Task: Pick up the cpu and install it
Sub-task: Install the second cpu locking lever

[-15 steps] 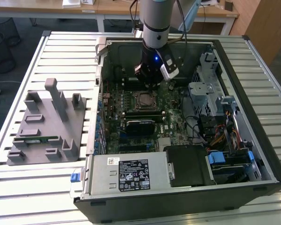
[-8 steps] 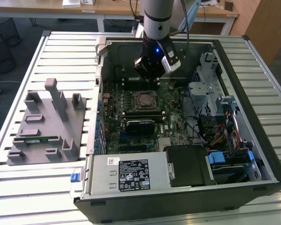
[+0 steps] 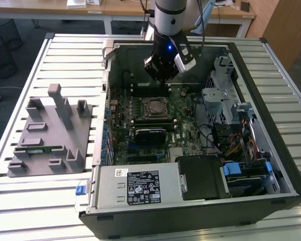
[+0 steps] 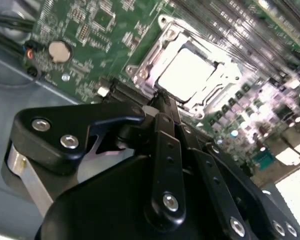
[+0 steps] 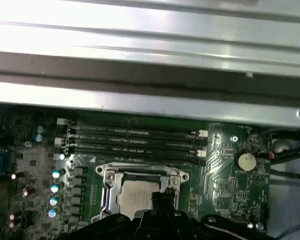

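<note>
Slatted metal table (image 3: pixel 20 201), open computer case (image 3: pixel 286 165), silvery square cpu (image 4: pixel 186 74) seated in socket, black pincer (image 3: pixel 160 76) above, grip state unclear

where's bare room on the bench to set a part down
Bare slatted table in front of the grey tray, and behind it toward the case. Inside the case it is crowded: gripper over the cpu, cables toward the exterior view's right.

Exterior view looks down from afar; both wrist views closely share the socket (image 4: pixel 190 75).

slatted metal table (image 3: pixel 35 201) | bears: open computer case (image 3: pixel 271 165), grey tray (image 3: pixel 50 135)
</note>
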`<state>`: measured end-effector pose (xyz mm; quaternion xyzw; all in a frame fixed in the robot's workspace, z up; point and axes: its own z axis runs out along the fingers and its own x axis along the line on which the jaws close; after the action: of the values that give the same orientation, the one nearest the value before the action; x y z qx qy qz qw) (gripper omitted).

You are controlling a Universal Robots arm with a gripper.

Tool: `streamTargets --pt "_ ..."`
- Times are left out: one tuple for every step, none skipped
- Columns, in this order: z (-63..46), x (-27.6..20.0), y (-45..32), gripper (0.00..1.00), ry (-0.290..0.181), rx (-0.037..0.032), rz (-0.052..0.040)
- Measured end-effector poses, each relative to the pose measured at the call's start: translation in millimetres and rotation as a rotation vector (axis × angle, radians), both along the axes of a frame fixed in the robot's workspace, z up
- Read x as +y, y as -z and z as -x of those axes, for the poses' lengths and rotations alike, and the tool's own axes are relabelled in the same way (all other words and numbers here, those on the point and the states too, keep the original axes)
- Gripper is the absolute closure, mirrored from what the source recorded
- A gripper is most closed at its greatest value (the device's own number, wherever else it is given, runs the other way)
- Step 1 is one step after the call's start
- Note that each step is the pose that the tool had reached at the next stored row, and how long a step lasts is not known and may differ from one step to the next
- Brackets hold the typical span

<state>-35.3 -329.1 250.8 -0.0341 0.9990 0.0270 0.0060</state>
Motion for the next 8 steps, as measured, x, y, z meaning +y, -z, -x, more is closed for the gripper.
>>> streamTargets --pt "0.0 -2.9 0.1 0.89 0.0 -0.0001 -0.0002" --pt "0.0 -5.9 0.0 0.89 0.0 0.0 0.0" --pt "0.0 -9.1 0.0 0.89 0.0 0.0 -0.0001" --pt "0.0 -13.3 0.0 0.89 0.0 0.0 -0.0001" --pt "0.0 -17.2 0.0 0.89 0.0 0.0001 0.0" --pt "0.0 -21.1 0.1 0.89 0.0 -0.0001 -0.0001" --pt "0.0 -24.5 0.0 0.89 0.0 0.0 0.0" --pt "0.0 -27.6 0.0 0.89 0.0 0.0 0.0"
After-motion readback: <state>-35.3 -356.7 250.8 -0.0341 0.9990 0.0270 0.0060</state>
